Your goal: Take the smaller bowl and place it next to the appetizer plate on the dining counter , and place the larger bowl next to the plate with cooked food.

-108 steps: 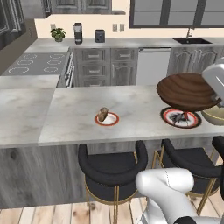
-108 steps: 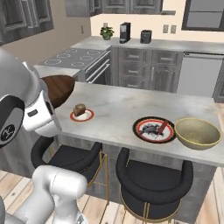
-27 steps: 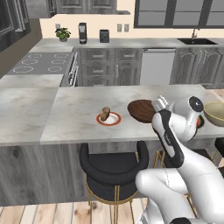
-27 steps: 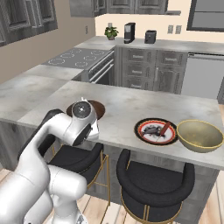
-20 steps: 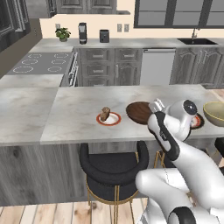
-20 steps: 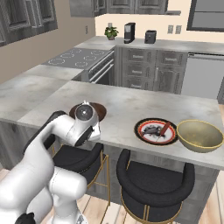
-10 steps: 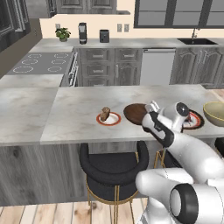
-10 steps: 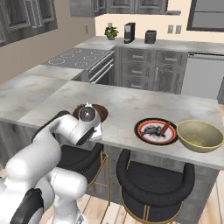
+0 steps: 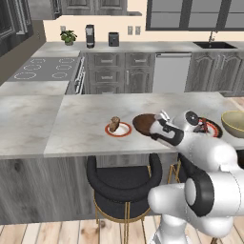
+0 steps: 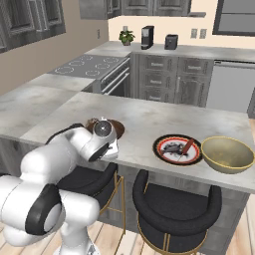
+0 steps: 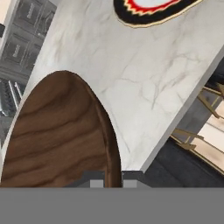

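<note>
One bowl placed of two, approx: you've got the smaller bowl pinched in the jaws, low on the surface beside the appetizer plate; next, release & retreat.

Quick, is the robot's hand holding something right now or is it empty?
Gripper: shut on the rim of the smaller bowl, the dark brown wooden one, beside the appetizer plate on the dining counter.
</note>
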